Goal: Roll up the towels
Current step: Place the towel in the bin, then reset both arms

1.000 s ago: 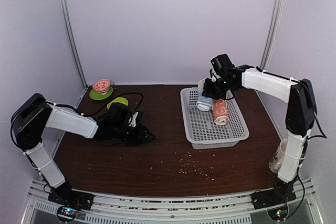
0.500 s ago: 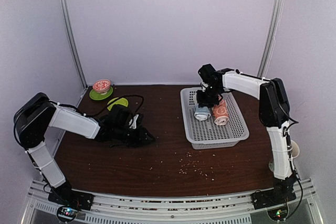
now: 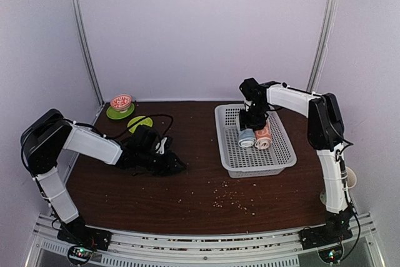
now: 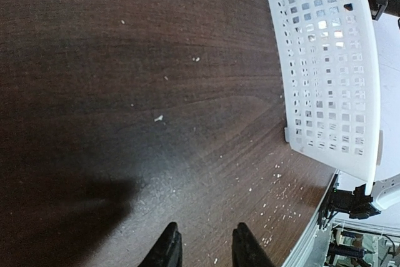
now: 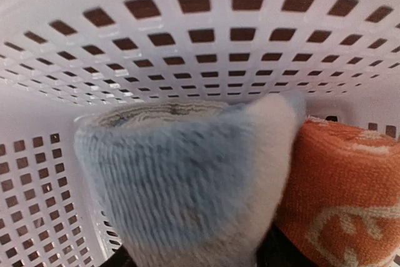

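Note:
The light-blue towel is rolled up and lies in the white basket, touching the rolled orange towel on its right. My right gripper reaches down into the basket and is opening around the blue roll. In the right wrist view the blue roll fills the lower middle of the frame, with the orange roll against its right side and only dark finger tips showing at the bottom edge. My left gripper rests low on the brown table, left of the basket. Its fingers stand apart with nothing between them.
A red-and-white bowl sits on a green plate at the back left, with a second green disc and a black cable near it. Crumbs lie scattered in front of the basket. A cup stands by the right arm's base.
My right gripper has carried the blue roll down and forward in the basket, until it lies against the orange roll. The left arm has barely moved.

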Tool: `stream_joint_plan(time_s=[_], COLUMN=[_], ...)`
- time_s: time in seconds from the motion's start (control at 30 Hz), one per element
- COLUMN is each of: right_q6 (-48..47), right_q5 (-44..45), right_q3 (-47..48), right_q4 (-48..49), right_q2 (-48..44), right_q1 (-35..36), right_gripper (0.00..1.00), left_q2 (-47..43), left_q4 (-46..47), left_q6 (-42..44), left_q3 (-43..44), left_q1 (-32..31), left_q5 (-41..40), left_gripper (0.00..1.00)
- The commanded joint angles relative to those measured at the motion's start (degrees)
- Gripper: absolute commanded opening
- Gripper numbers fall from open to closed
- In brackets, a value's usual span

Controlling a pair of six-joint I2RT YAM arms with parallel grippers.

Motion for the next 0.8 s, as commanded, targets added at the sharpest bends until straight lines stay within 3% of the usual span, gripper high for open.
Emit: stream_joint_plan(time_s=[0.0,0.23,0.4,0.53,0.67,0.77], right_q6=[-0.2,-0.4,-0.4,-0.8,-2.4,1.2], right_q5=[1.9,2.7,1.9,2.7,15.8,19.8], right_q3=[3.3,2.5,-0.2,-16.3,-34.7,-49.4], right_q4=[-1.7,-2.1,-1.8,10.4,25.1,35.0], right_q2=[-0.5,-5.8,-12.4,-29.1,-52.0,-67.3], right_q1=[0.0,-0.1,0.3,2.8,8.0,8.6], right_gripper=[0.57,0.67,0.66,0.64,0.65,0.76], left_q2=[0.6,-0.1,-2.0,-9.0,-17.5,-24.3], left_q4=[2.7,2.7,2.5,-4.0,-16.1,-22.2], left_q6=[-0.4,-0.3,0.3,5.4,12.4,15.2], left_q3=[1.1,0.9,0.2,0.9,3.0,2.9], left_q1=[0.4,0.4,0.4,0.4,0.4,0.7], left_q5=[0.6,0.3,-0.6,-5.0,-16.1,-26.0], left_gripper=[0.29,0.29,0.29,0.29,0.31,0.36])
